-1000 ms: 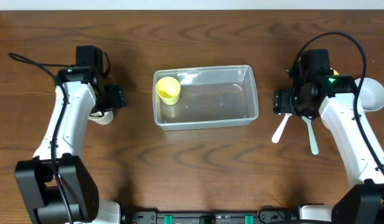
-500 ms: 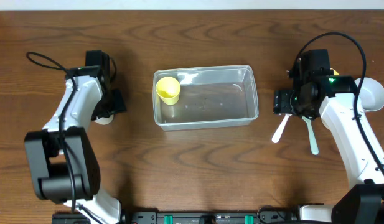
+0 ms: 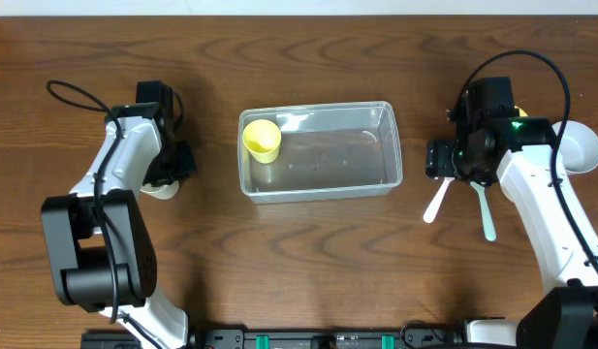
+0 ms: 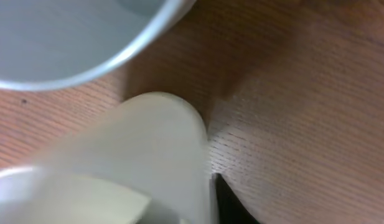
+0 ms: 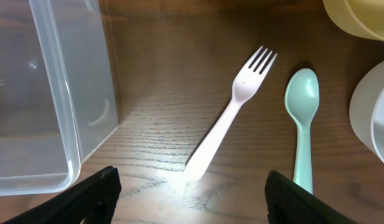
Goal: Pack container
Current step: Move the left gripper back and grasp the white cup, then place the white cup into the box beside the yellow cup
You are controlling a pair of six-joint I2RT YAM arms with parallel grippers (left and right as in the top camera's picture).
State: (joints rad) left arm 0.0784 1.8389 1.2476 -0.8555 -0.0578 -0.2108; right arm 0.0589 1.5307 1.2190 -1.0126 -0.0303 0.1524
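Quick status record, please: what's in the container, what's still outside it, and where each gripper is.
container: clear tub, table centre
packed: one yellow cup, at the tub's left end
left gripper: at a cream cup; nearly shut, closing
right gripper: open, empty, above the pale fork
outside, right of tub: pale fork, green spoon, white bowl
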